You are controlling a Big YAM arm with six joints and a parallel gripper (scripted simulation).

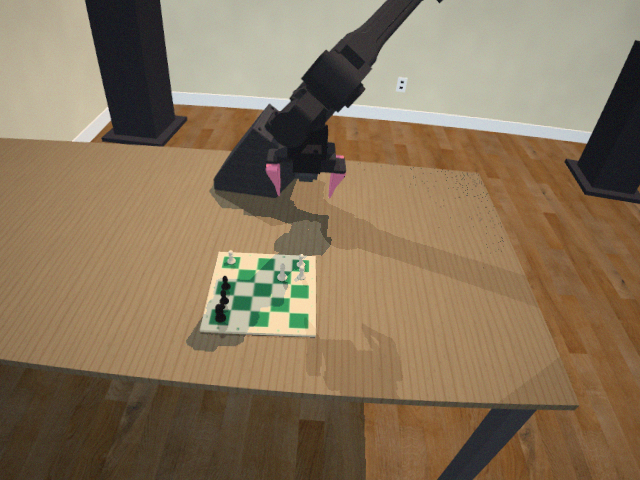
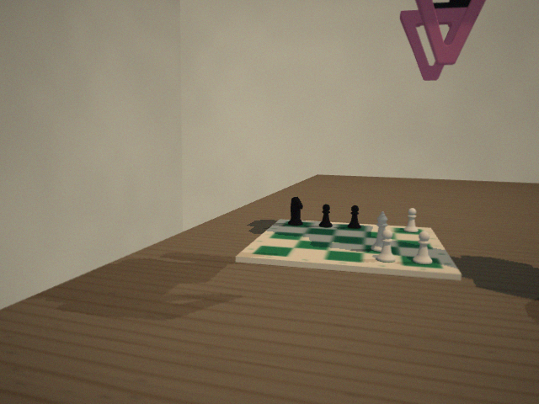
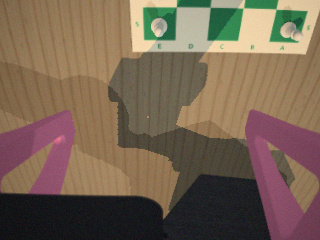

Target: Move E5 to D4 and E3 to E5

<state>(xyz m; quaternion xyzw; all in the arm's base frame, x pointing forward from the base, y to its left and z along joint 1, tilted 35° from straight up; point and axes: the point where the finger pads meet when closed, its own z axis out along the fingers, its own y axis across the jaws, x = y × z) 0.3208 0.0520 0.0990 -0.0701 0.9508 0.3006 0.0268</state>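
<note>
The small green and cream chessboard (image 1: 258, 331) (image 2: 304, 260) (image 3: 220, 48) lies on the table. A white bishop (image 1: 282, 272) (image 2: 381, 222) appears to stand on D4. White pawns stand on E5 (image 1: 300, 259) (image 2: 422, 248) (image 3: 159, 26), E4 (image 1: 300, 273) (image 2: 386, 247) and A5 (image 1: 231, 256) (image 2: 411, 220) (image 3: 289, 30). A black knight (image 1: 220, 312) (image 2: 296, 210) and two black pawns (image 1: 224, 296) (image 2: 325, 215) stand along column A. All pieces are upright. My gripper (image 1: 305, 193) (image 2: 434, 65) (image 3: 159, 120) is open and empty. It hangs high above bare table behind the board's row 5 edge.
The arm's dark base (image 1: 242, 170) sits on the table behind the board. Two dark pillars (image 1: 134, 67) (image 1: 617, 129) stand on the floor beyond the table. The table's front edge (image 1: 289, 395) runs a little in front of the board.
</note>
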